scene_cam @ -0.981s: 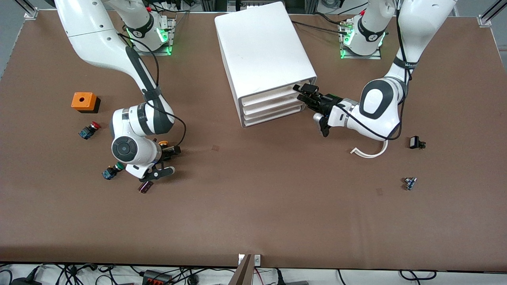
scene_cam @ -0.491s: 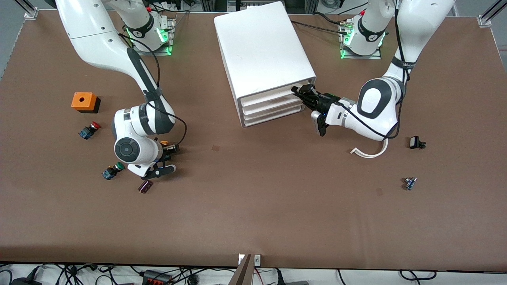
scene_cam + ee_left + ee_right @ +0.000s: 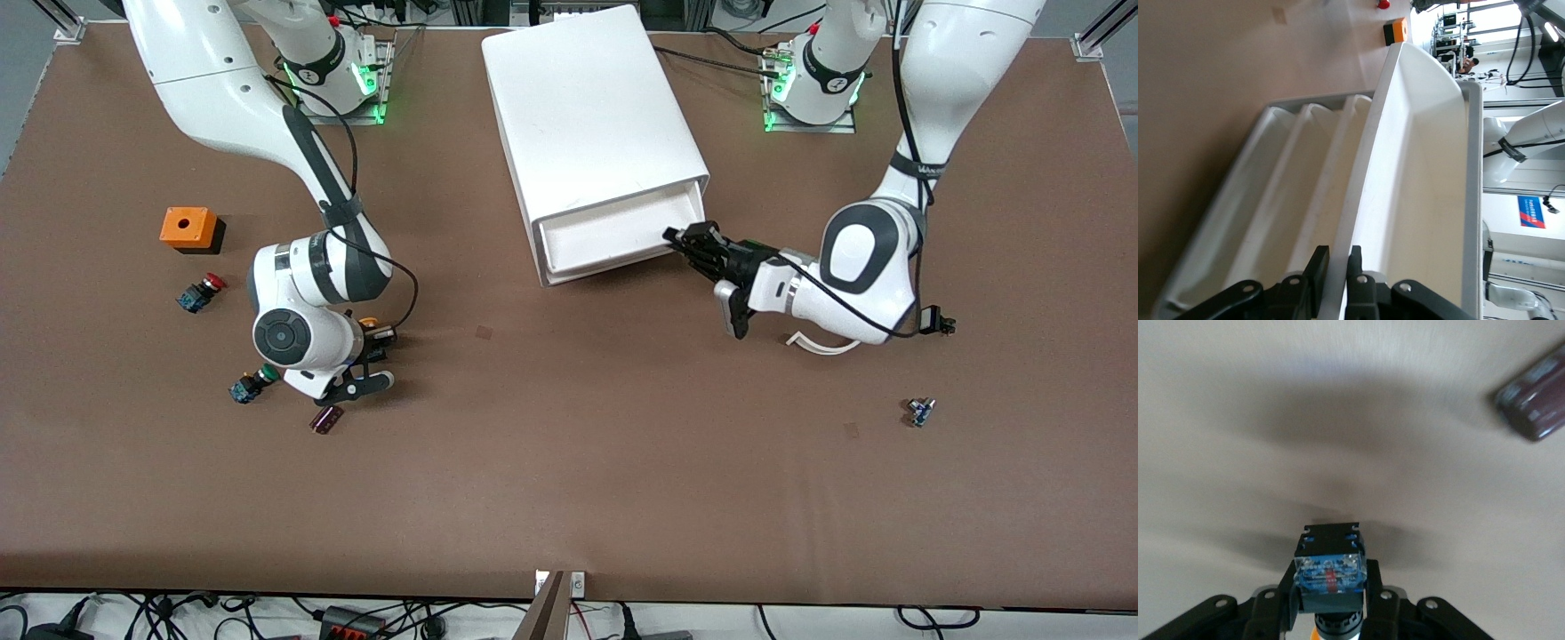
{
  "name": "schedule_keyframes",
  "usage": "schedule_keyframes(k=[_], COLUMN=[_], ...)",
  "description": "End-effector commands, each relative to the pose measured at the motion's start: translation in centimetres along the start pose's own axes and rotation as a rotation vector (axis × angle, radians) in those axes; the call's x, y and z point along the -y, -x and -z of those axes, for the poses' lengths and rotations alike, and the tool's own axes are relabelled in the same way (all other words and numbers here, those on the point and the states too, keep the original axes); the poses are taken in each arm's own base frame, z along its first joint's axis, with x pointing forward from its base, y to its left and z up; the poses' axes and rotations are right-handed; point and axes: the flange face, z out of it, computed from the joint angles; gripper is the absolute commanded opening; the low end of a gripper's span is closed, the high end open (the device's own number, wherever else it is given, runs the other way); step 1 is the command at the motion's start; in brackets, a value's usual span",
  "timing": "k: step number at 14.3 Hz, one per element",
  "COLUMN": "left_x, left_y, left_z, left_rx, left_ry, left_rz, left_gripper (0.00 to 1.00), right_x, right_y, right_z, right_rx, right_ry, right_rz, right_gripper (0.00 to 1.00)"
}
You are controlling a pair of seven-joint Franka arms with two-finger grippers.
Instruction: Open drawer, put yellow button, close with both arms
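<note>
cabinet (image 3: 591, 116): big white box, stands between the two arm bases.
drawer (image 3: 613, 236): topmost one, pulled partway out toward the front camera, inside bare.
left gripper (image 3: 689, 238): at the drawer's front corner toward the left arm's end, fingers (image 3: 1317, 267) pinched together on the drawer's front lip.
right gripper (image 3: 373, 342): low over the table toward the right arm's end, clamped on the yellow button.
yellow button (image 3: 367, 323): between the right fingers, clear blue-black body showing in the right wrist view (image 3: 1330, 573), a shadow on the table under it.
dark red part (image 3: 326, 420): lies on the table just beside the right gripper.
</note>
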Motion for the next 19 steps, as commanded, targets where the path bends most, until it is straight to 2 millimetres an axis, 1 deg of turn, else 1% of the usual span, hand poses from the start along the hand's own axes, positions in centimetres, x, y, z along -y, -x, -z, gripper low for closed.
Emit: schedule_keyframes(k=[1,2,3,4,5,6,7,8,9,10,11,13,15,16,17,18,19], left_x=[1.4,2.0,2.2,2.2,2.2,2.1,1.8,1.5,0.8,-0.2,-1.8,-4.1,-6.3,-7.5,-8.2,-8.6,-9.5], left_y=[-2.4,-2.6,-2.7,-2.7,-2.7,-2.7,-2.7,-2.6,-2.4,-2.2,-2.4,-2.7,-3.0,-3.0,-2.8,-2.7,-2.4], left_z=[3.4,4.3,5.0,5.1,5.1,5.4,6.1,7.2,7.8,8.4,9.6,11.7,14.0,15.2,15.9,16.4,16.8], left_rx=[-0.018,-0.03,-0.041,-0.042,-0.047,-0.051,-0.058,-0.069,-0.067,-0.046,-0.039,0.008,0.027,0.04,0.048,0.055,0.06], left_ry=[-0.072,-0.075,-0.078,-0.078,-0.077,-0.079,-0.082,-0.084,-0.082,-0.097,-0.139,-0.235,-0.357,-0.437,-0.507,-0.59,-0.683], left_rz=[-0.01,-0.01,-0.012,-0.011,-0.005,-0.002,0.002,0.021,0.046,0.086,0.126,0.242,0.325,0.367,0.415,0.458,0.477], left_gripper=[0.02,0.03,0.05,0.24,0.86,1.0,1.0,1.0,1.0,1.0,1.0,1.0,1.0,1.0,1.0,1.0,1.0], right_x=[0.9,1.6,1.8,1.9,2.0,2.4,3.5,5.0,6.2,8.2,10.0,14.2,19.6,22.0,23.8,26.1,27.9], right_y=[-0.9,-1.4,-1.9,-2.2,-2.3,-2.5,-2.6,-2.3,-2.1,-1.5,-1.0,-0.3,1.4,2.2,2.7,3.3,3.8], right_z=[6.7,9.1,11.5,14.1,16.2,18.6,20.7,23.5,25.2,27.5,29.2,31.5,34.9,36.5,36.5,36.1,35.6], right_rx=[-0.095,-0.123,-0.141,-0.153,-0.167,-0.195,-0.229,-0.278,-0.305,-0.346,-0.375,-0.427,-0.477,-0.5,-0.495,-0.487,-0.477], right_ry=[-0.015,-0.019,-0.02,-0.022,-0.023,-0.024,-0.03,-0.043,-0.053,-0.066,-0.079,-0.116,-0.198,-0.241,-0.251,-0.252,-0.26], right_rz=[0.029,0.042,0.046,0.049,0.05,0.057,0.072,0.094,0.112,0.142,0.17,0.205,0.158,0.112,0.107,0.132,0.129], right_gripper=[0.0,0.0,0.0,0.0,0.0,0.0,0.0,0.0,0.0,0.0,0.0,0.0,0.0,0.0,0.0,0.0,0.0])
